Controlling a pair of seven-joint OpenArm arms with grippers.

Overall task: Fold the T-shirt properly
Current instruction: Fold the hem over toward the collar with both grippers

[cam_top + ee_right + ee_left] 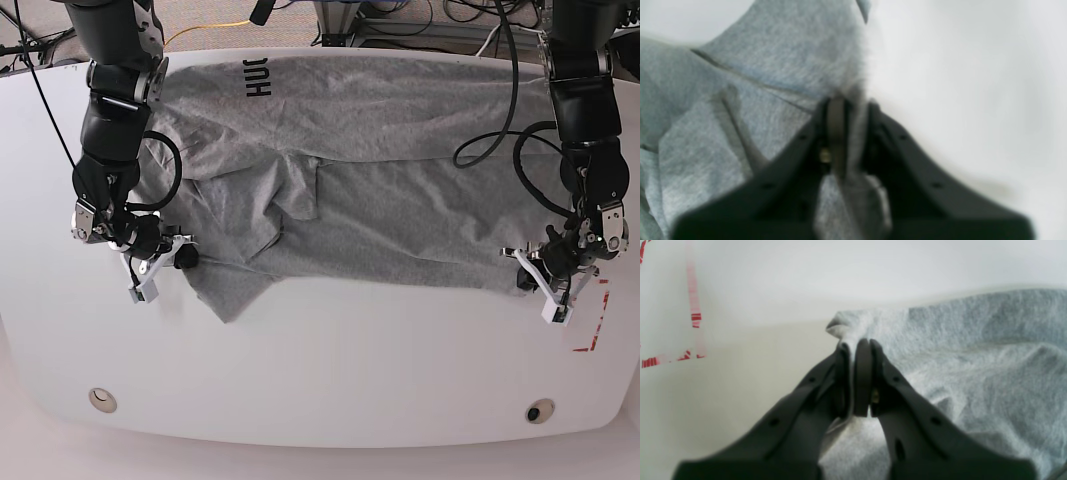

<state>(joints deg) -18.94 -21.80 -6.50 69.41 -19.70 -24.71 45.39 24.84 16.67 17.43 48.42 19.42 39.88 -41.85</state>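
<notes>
**The left claw pinches the shirt's near edge**

The left gripper (860,343), dark and two-fingered, is clamped tight on a bunched corner of the light heather-grey cotton T-shirt (380,190). The right gripper (848,103) is still closing on a fold of grey cloth that runs between its fingers. The shirt lies spread and wrinkled across the far half of the white table (330,370), black lettering (258,77) near its far edge. Red striped tape marks (693,316) sit on the table beside the left gripper.
</notes>
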